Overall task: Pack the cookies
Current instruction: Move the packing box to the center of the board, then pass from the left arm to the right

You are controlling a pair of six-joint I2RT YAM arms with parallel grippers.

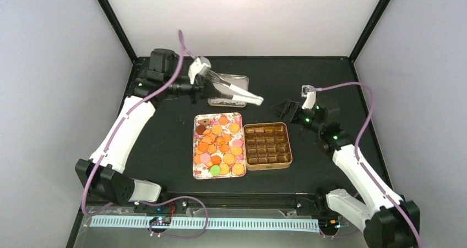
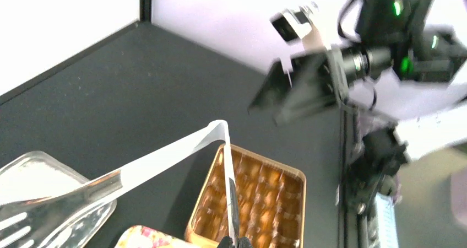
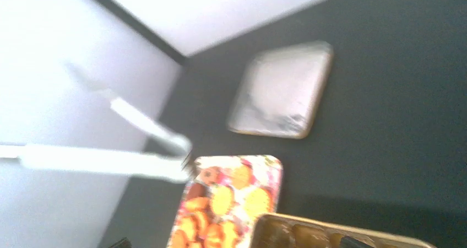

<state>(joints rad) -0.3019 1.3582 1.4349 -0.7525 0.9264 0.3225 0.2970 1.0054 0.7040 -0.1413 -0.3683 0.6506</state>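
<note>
One black table carries everything, and two arms reach over it from the near edge. The left gripper is clamped on one pair of white-and-clear tongs. It seems to hold them near the scoop end, so the hinged end points across at the right gripper. That gripper's fingers are spread wide with nothing between them, near the tongs but not touching. This looks like a hand-over or a re-grip. To do it well, the right fingers should close squarely on the white handle, well clear of the left fingers, and the left should let go only once that hold is firm. Three flat containers lie below. One silver lid is at the back, under the tongs. One flowered tray sits mid-table, and one gold tin of small compartments is just to its right. The cookies all sit on the flowered tray, and the tin looks empty. There are roughly two dozen, overlapping too much for an exact count: mostly orange, a few pink, one green, one dark brown.
</note>
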